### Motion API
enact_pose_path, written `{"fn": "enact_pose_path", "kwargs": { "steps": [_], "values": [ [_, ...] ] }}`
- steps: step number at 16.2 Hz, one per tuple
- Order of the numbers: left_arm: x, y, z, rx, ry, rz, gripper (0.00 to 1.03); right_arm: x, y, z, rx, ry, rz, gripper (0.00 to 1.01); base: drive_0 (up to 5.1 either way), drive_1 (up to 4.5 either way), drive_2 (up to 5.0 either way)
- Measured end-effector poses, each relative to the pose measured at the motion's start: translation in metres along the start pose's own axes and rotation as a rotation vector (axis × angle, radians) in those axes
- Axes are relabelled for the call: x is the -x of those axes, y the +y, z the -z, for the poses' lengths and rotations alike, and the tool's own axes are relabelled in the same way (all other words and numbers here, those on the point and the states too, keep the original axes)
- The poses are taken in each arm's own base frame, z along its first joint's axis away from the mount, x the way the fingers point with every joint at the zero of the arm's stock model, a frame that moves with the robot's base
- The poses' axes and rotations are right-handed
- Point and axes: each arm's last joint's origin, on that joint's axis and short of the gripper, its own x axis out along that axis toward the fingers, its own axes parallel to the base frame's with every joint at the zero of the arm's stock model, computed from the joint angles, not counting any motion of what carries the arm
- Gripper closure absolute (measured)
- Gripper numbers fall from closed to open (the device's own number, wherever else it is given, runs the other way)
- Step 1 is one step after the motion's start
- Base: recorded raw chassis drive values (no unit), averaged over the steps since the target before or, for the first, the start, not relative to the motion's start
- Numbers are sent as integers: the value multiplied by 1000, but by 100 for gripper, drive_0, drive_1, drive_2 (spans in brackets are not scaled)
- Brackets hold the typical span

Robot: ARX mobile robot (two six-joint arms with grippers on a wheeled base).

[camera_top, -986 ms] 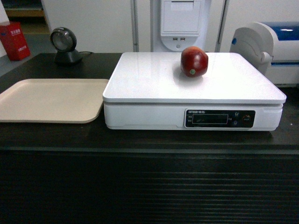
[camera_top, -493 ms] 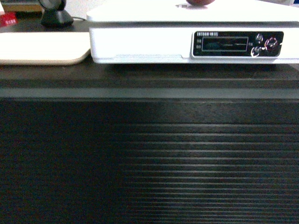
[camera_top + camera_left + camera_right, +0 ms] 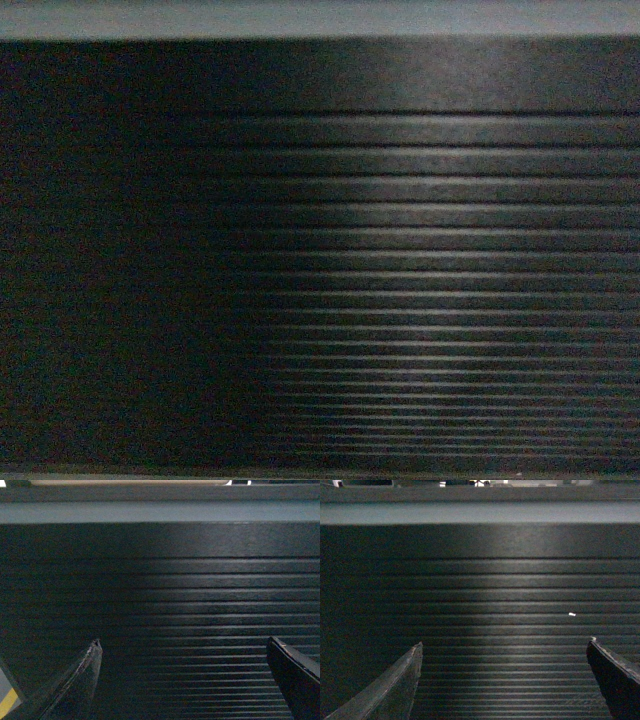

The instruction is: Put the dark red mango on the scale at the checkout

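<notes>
The checkout's (image 3: 400, 250) black ribbed front fills the head view, with its pale counter edge (image 3: 320, 18) along the top. The dark red mango and the scale are out of view in every frame. In the left wrist view my left gripper (image 3: 183, 641) stands open, its two fingertips (image 3: 94, 652) wide apart in front of the ribbed panel (image 3: 170, 595), holding nothing. My right gripper (image 3: 505, 642) is likewise open and empty, facing the same slatted front (image 3: 490, 595). Neither gripper shows in the head view.
A thin strip of the beige tray (image 3: 125, 482) shows above the counter edge (image 3: 160, 511) in the left wrist view. A yellow floor mark (image 3: 6, 704) sits at that view's lower left. A small white speck (image 3: 572, 614) lies on the ribbed front.
The head view has sunk from the counter top to the ribbed front. The scale with the mango on it and the beige tray have slid out through the top of the view.
</notes>
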Motion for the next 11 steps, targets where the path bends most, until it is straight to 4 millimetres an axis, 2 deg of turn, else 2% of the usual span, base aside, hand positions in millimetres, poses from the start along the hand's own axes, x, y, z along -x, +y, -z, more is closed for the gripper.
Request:
{"fn": "enact_pose_path", "kwargs": {
  "steps": [11],
  "values": [
    [0,0,0,0,3,0,5,0,0,0,0,1,0,3,0,0,0]
  ]
}}
